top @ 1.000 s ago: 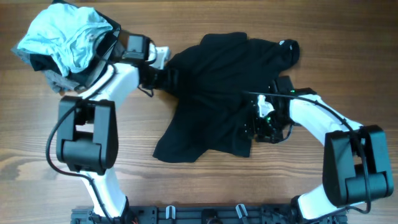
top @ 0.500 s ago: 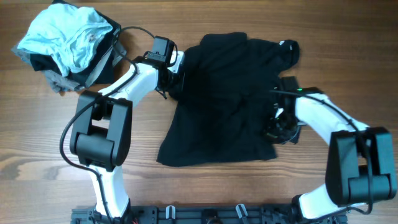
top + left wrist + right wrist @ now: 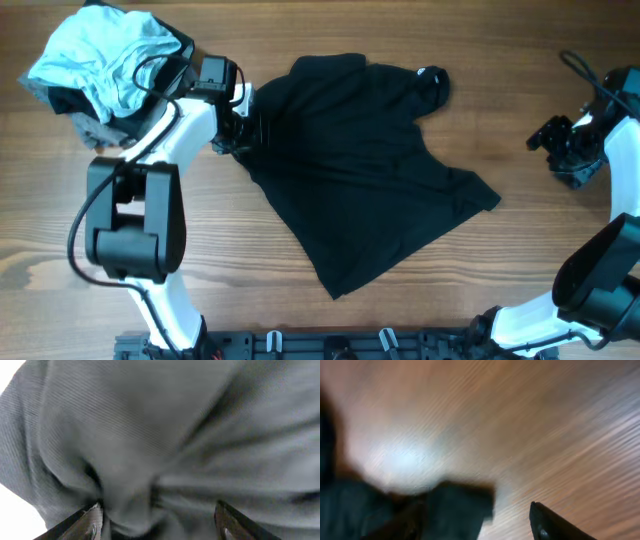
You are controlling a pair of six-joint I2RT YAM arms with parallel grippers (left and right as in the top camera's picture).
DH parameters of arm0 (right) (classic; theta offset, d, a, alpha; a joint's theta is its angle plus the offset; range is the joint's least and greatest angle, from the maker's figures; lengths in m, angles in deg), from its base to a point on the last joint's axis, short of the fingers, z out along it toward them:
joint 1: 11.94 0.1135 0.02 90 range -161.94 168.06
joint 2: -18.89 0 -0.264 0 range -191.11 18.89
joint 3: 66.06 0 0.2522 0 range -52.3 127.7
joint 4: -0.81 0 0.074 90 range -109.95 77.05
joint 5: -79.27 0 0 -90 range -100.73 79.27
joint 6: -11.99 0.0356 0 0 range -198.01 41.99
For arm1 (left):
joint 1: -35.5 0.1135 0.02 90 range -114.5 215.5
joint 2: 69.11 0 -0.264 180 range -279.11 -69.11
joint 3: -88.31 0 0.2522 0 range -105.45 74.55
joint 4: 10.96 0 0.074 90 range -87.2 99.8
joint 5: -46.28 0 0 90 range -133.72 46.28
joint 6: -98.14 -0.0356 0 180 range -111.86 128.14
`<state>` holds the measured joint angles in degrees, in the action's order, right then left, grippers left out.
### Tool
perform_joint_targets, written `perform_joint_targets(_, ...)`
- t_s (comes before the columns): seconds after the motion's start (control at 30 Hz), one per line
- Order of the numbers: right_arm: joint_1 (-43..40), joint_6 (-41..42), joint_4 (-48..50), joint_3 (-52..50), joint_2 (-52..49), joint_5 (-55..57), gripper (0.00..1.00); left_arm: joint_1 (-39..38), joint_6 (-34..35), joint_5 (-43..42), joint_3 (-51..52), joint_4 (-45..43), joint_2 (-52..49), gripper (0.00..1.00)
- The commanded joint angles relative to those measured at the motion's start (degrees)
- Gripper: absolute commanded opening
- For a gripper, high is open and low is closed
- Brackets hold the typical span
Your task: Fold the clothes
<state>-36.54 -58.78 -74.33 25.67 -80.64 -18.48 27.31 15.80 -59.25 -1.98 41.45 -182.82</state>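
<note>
The black shirt (image 3: 370, 170) lies spread across the middle of the table, and a small white tag (image 3: 437, 72) shows at its collar at the top right. My left gripper (image 3: 232, 122) is at the shirt's left edge. In the left wrist view its fingers (image 3: 157, 527) are wide apart, with a bunched fold of the dark shirt fabric (image 3: 165, 435) between them. My right gripper (image 3: 562, 150) is far right over bare wood, well away from the shirt. It is open in the right wrist view (image 3: 475, 527). A blurred dark shape sits by its left finger.
A pile with a light-blue garment (image 3: 105, 55) on top of a grey garment (image 3: 90, 130) sits at the far left, just behind my left arm. The wooden table (image 3: 520, 280) runs to the frame's edges. The arm bases stand at the front edge.
My right gripper has let go of the shirt and swung far to the right. The shirt has opened out flat and shifted left. My left gripper has moved back to the left.
</note>
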Motion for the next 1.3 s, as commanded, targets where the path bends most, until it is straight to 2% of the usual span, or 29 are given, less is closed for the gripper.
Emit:
perform_joint_targets(0.0,5.7,-7.43,-4.68,-2.38,0.13,-8.92,0.7,0.13,0.09,-6.58,0.37,-1.14,6.71,0.62)
perform_joint_targets(0.03,7.43,-7.48,-4.7,-3.58,0.09,-8.76,0.68,0.02,0.07,-7.02,0.37,-1.88,7.15,0.48)
perform_joint_targets(0.07,9.31,-7.26,-4.22,-5.07,0.09,-8.81,0.67,-0.26,0.04,-7.02,0.37,-2.97,7.34,0.38)
perform_joint_targets(0.1,11.76,-7.15,-3.5,-7.06,0.09,-8.74,0.61,-0.66,-0.44,-7.02,0.37,-3.96,7.32,0.27)
perform_joint_targets(0.13,15.3,-4.59,-1.38,-10.86,-0.02,-6.95,0.5,-1.33,-2.38,-6.97,0.39,-4.68,7.19,0.17)
perform_joint_targets(0.17,17.22,-1.4,0.74,-14.51,-0.02,-3.04,0.51,-3.32,-6.64,-6.95,0.39,-5.25,6.99,0.16)
perform_joint_targets(0.2,17.64,-0.33,1.44,-16.11,-0.02,-1.16,0.51,-4.11,-8.28,-6.91,0.39,-5.31,6.99,0.29)
perform_joint_targets(0.23,17.68,0.37,2.49,-17.88,-0.04,-0.79,0.51,-5.01,-10.29,-6.43,0.39,-5.29,6.97,0.49)
perform_joint_targets(0.27,17.68,0.13,3.85,-19.26,-0.02,-1.22,0.51,-5.64,-10.67,-5.31,0.39,-5.29,6.97,0.57)
perform_joint_targets(0.3,17.68,-0.76,5.22,-20.37,-0.02,-1.22,0.5,-6.19,-10.67,-4.0,0.39,-5.29,6.97,0.6)
perform_joint_targets(0.43,17.68,-2.71,9.9,-23.3,-0.02,-2.78,0.45,-7.37,-10.67,-2.62,0.39,-5.86,6.93,0.64)
perform_joint_targets(0.5,17.68,-2.75,11.43,-23.45,-0.02,-2.73,0.31,-7.48,-10.67,-2.62,0.39,-6.23,6.91,0.65)
perform_joint_targets(0.57,17.51,-2.75,12.96,-23.06,0.0,-2.73,0.26,-7.45,-10.64,-2.62,0.39,-6.27,6.88,0.64)
perform_joint_targets(0.6,17.44,-2.8,12.96,-22.67,0.0,-2.73,0.26,-7.45,-10.64,-2.62,0.39,-6.14,6.88,0.65)
perform_joint_targets(0.7,17.4,-4.87,11.23,-20.72,0.35,-2.58,0.39,-7.45,-10.67,-2.58,0.39,-5.4,6.88,0.69)
perform_joint_targets(0.73,17.33,-5.79,10.97,-19.96,0.5,-2.51,0.36,-7.45,-10.67,-2.4,0.39,-5.22,6.86,0.7)
perform_joint_targets(0.83,17.33,-5.49,12.46,-19.47,0.55,-2.78,0.04,-7.45,-10.67,-2.38,0.39,-5.62,6.86,0.7)
perform_joint_targets(1.0,14.16,-4.28,14.16,-15.56,1.01,-0.46,0.04,-7.45,-10.67,-1.31,0.39,-5.22,6.86,0.72)
perform_joint_targets(1.17,2.34,-0.68,13.14,-1.97,1.09,0.48,0.04,-7.45,-10.67,0.61,0.39,-5.05,6.86,0.8)
perform_joint_targets(1.27,-3.72,-1.25,12.66,3.98,1.09,-0.98,0.04,-7.45,-10.67,0.61,0.39,-5.2,6.82,0.84)
